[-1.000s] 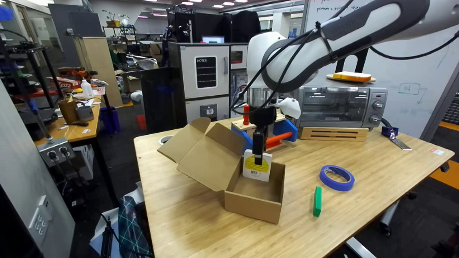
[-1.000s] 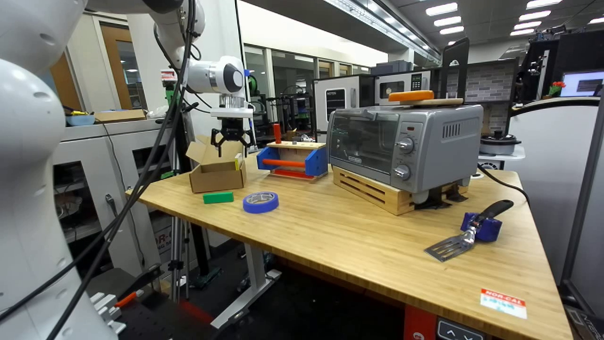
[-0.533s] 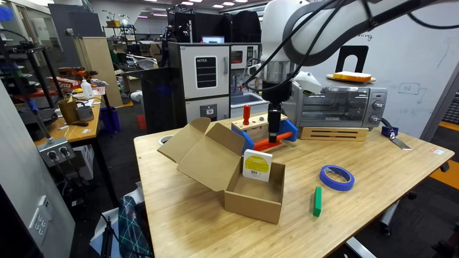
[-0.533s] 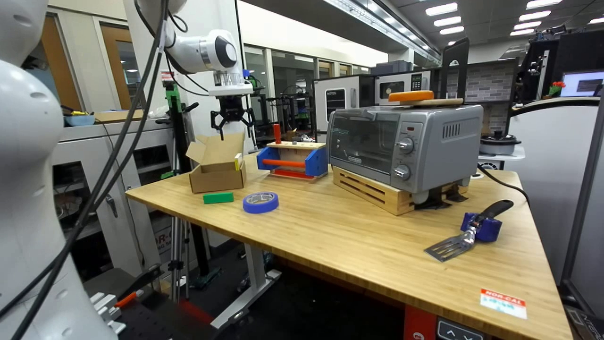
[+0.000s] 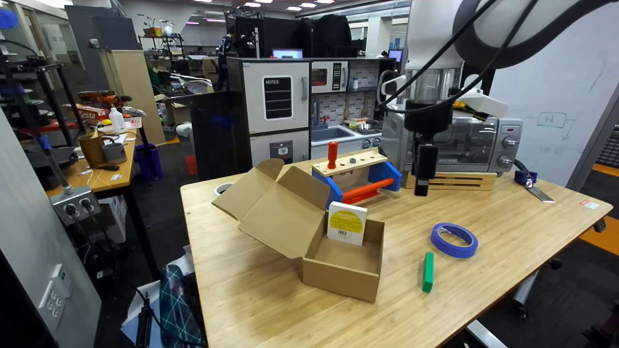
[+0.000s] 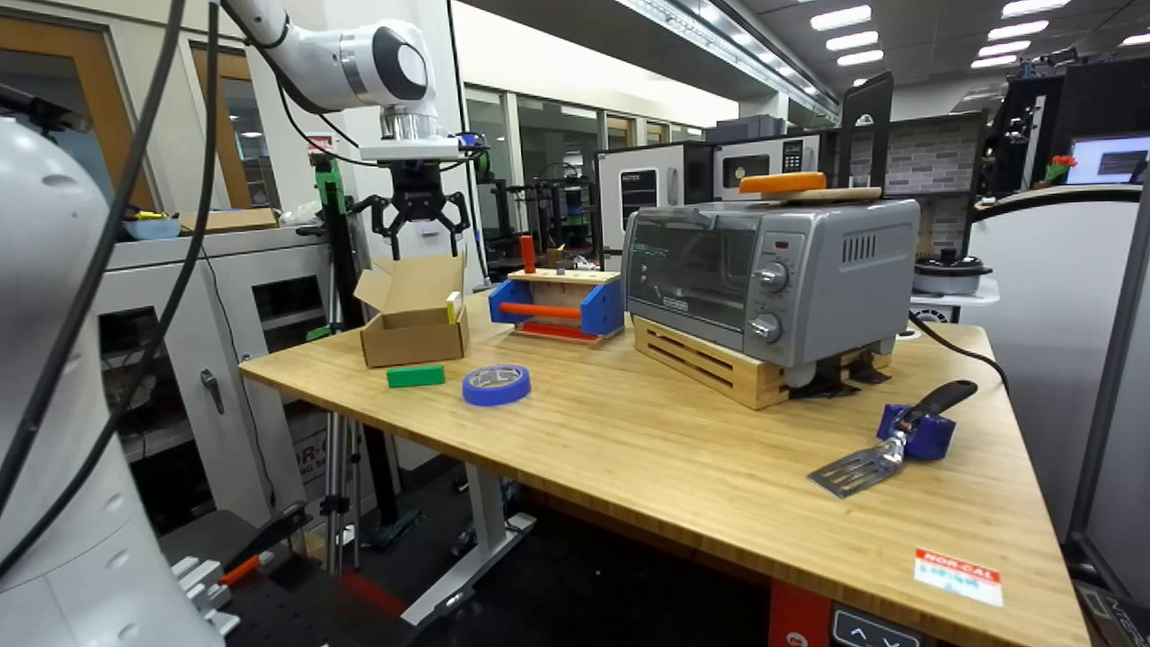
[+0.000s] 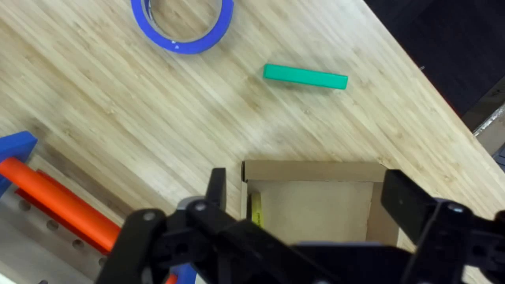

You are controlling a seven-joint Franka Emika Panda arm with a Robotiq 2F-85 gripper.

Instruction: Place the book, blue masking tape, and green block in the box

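Inside the brown cardboard box (image 5: pixel 338 281), toward its twelve o'clock in an exterior view, stands the book (image 5: pixel 346 224), nearly upright, with its yellow-and-white cover visible and its top rising above the rim. The box is open and rests on the table (image 5: pixel 261 309). Between three and four o'clock from the box, near to it, lies the green block (image 5: pixel 428 272). From this block, toward one o'clock, the blue masking tape (image 5: pixel 454 251) lies flat, close but apart. At two o'clock from the box, the hand (image 5: pixel 421 192) hangs in the air, spread wide. At twelve o'clock, behind the box, is a toy bench (image 5: pixel 362 160) with blue sides; between one and two o'clock, farther away, a grey toaster oven (image 5: pixel 471 147) sits on a wooden stand (image 5: pixel 464 182).
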